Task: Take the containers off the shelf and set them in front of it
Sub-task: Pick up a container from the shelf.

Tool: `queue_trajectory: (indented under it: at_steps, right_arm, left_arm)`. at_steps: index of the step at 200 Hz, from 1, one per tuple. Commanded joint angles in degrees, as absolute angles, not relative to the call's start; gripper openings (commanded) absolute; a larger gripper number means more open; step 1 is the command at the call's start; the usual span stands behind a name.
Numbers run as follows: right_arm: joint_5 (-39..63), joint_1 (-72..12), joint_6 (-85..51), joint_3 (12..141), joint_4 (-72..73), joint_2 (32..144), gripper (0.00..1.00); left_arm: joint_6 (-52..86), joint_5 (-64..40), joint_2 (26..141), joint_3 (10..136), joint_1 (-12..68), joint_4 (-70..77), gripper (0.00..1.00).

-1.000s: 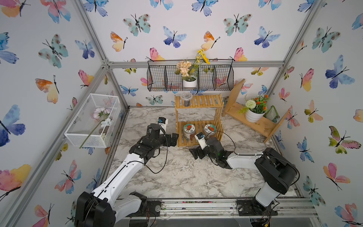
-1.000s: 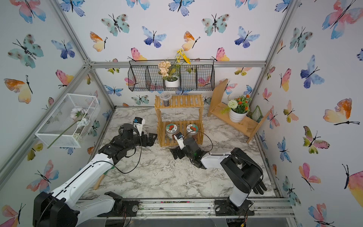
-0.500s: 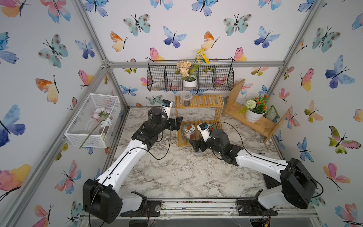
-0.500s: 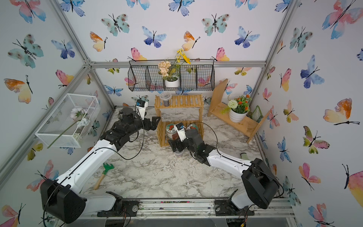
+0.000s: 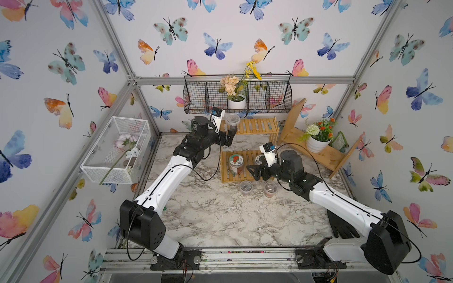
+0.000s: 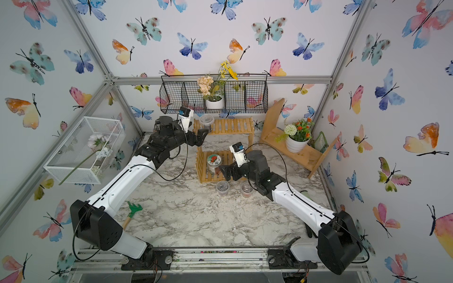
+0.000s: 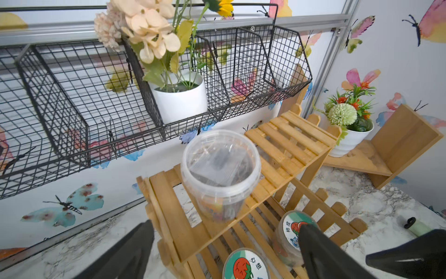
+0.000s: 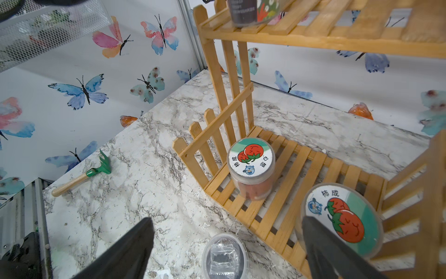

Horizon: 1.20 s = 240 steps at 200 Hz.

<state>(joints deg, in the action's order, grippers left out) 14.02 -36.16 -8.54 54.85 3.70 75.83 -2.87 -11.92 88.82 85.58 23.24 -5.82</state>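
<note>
- L claw [image 7: 226,225] wide, empty, facing small clear-lidded plastic cup [image 7: 220,169] on yellowish bamboo-slat shelf [image 5: 255,125], top tier.
- R claw [image 8: 226,220] wide, by 2 teal-white-lidded jars [image 8: 251,159] [image 8: 345,212], lower tier.
- 2 clear cups [image 5: 245,187] [image 5: 270,190] on worktop [image 5: 220,215], in front.

Honey-yellow slatted bamboo shelf [image 5: 255,125], clear lidded cup [image 7: 220,169], jars [image 8: 251,157] with teal-and-white lids bearing red tomatoes, white counter [image 5: 220,220] veined in grey marble, black wire basket [image 5: 277,98], white pot [image 5: 236,103], green-headed rake [image 8: 102,164], white walls [image 5: 232,63] strewn with pastel watercolour butterflies.
</note>
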Motion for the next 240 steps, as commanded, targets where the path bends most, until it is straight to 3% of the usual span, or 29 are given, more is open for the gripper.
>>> queue_trajectory:
  at_steps: [1, 184, 240]
  right_arm:
    - [18.90, -34.38, -8.39, 56.67, 0.68, 74.28, 0.98]
    - [25.22, -25.58, -7.62, 60.12, -0.77, 75.78, 0.98]
    - [25.58, -24.70, -7.62, 59.99, -0.74, 75.72, 0.98]
  left_arm:
    - [-4.12, -14.94, 91.11, 88.83, 23.25, -5.44, 1.00]
    - [-3.35, -14.63, 103.85, 100.10, 23.54, -5.90, 1.00]
    - [-3.24, -14.59, 104.61, 101.07, 23.55, -5.37, 0.82]
